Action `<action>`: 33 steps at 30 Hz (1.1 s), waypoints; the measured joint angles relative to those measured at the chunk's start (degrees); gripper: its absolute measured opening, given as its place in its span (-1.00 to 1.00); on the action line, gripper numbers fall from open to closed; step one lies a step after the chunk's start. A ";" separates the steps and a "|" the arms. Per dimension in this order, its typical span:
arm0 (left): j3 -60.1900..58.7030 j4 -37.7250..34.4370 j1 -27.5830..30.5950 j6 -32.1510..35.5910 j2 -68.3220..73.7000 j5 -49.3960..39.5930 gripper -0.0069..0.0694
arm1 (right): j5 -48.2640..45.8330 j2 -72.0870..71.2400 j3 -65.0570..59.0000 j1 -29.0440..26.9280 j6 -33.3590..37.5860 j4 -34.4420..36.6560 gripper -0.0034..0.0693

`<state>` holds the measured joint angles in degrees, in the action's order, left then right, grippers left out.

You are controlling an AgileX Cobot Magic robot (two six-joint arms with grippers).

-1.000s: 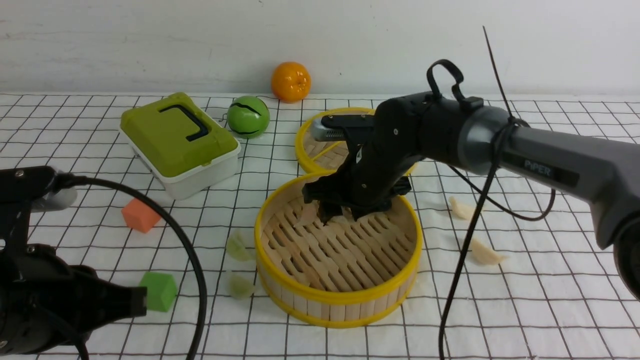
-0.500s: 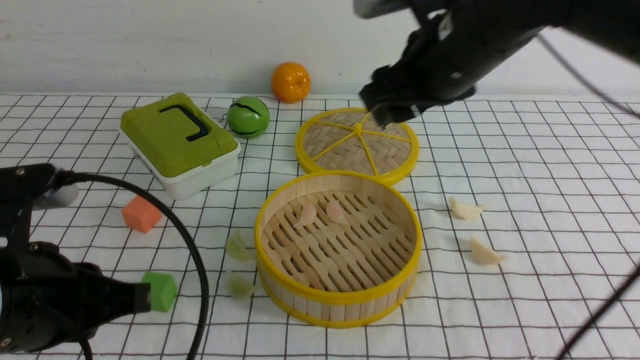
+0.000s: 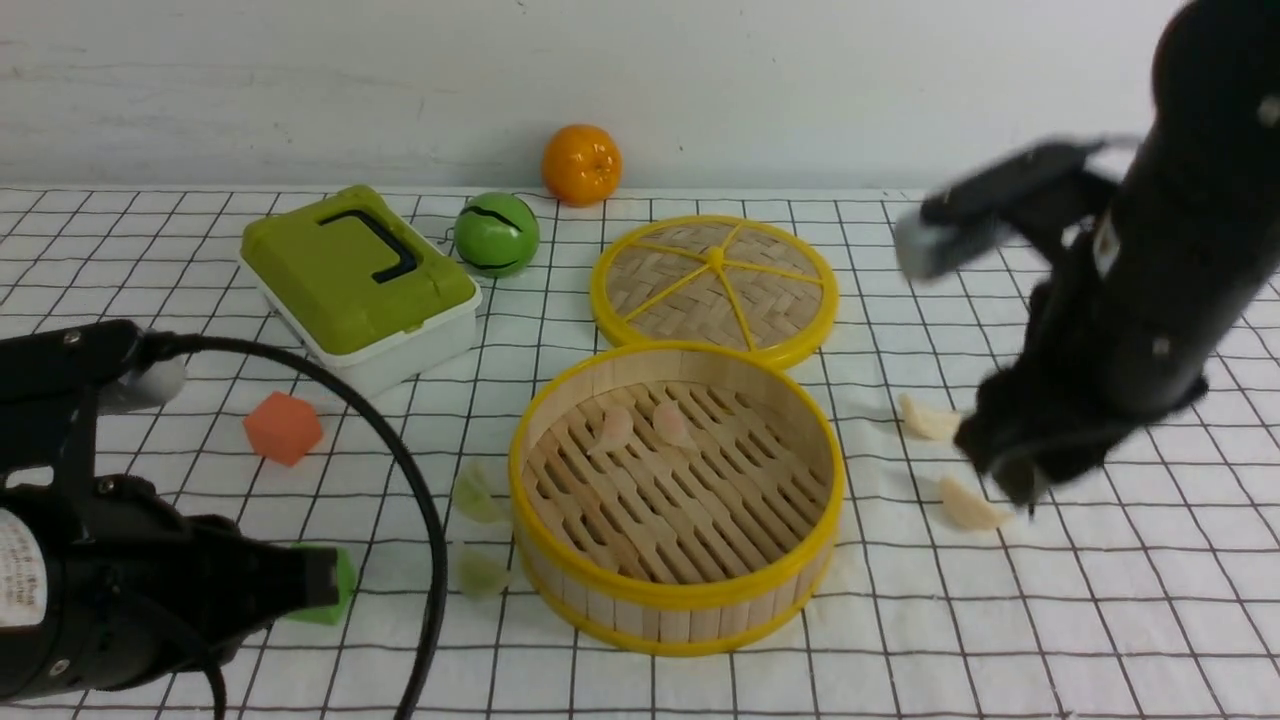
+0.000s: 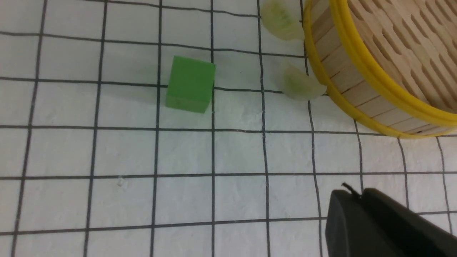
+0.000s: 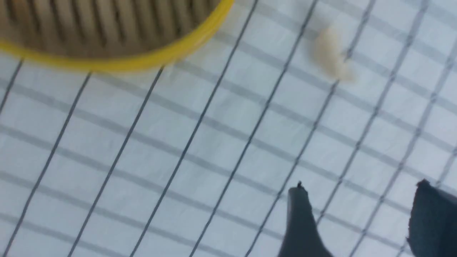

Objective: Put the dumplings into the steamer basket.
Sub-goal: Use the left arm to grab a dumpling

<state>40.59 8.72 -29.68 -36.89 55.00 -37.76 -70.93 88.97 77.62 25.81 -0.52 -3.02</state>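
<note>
The steamer basket (image 3: 676,597) stands mid-table with two pinkish dumplings (image 3: 615,428) (image 3: 672,422) on its slatted floor. Two pale green dumplings (image 3: 476,495) (image 3: 480,573) lie against its left side, also in the left wrist view (image 4: 282,21) (image 4: 298,85). Two cream dumplings (image 3: 928,418) (image 3: 968,505) lie to its right. My right gripper (image 3: 1012,482) hangs open and empty well above the table; its wrist view shows the gripper (image 5: 360,189), a cream dumpling (image 5: 330,53) and the basket rim (image 5: 125,60). My left gripper (image 3: 322,585) (image 4: 351,194) is shut and empty at the lower left.
A green lunch box (image 3: 355,280), a green ball (image 3: 497,234) and an orange (image 3: 581,163) sit at the back left. The flat woven lid (image 3: 713,288) lies behind the basket. An orange cube (image 3: 283,427) and a green cube (image 4: 191,84) lie on the left.
My right arm rose out of the basket, leaving two pinkish dumplings inside, then swung right and partway down toward the cream dumplings. The left arm edged slightly right.
</note>
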 joint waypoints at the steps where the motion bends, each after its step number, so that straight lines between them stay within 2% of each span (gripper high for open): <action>1: 0.00 -1.14 0.00 0.00 0.89 1.96 -0.72 | 0.21 0.00 -5.73 0.00 2.35 3.02 0.10; 6: 0.95 -2.13 0.00 -0.04 5.74 7.12 -0.72 | 0.79 0.00 -15.28 0.00 8.21 6.58 -0.07; 12: 14.64 -3.23 0.00 -0.04 21.70 1.60 -0.72 | 1.42 -0.72 -18.63 0.00 11.97 7.38 -0.26; 18: 26.03 -1.98 0.04 -0.04 34.08 -2.74 -0.69 | 4.81 -1.25 -18.63 0.00 12.18 7.38 -0.28; 21: 31.17 -2.00 2.08 -0.04 39.52 -4.25 -0.62 | 8.50 -1.25 -18.63 0.00 12.23 7.58 -0.26; 27: 32.82 -7.57 9.83 2.34 42.57 -1.70 -0.54 | 9.96 -1.25 -18.68 0.00 12.29 7.70 -0.25; 30: 32.93 -10.75 11.12 4.30 44.00 -0.11 -0.50 | 10.47 -1.25 -18.68 0.00 12.40 7.80 -0.25; 33: 33.00 -12.37 11.34 4.73 46.56 2.07 -0.35 | 10.53 -1.25 -18.68 0.00 12.59 7.94 -0.25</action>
<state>73.59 -3.65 -18.34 -32.17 101.56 -35.69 -60.40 87.72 58.95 25.81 12.07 4.91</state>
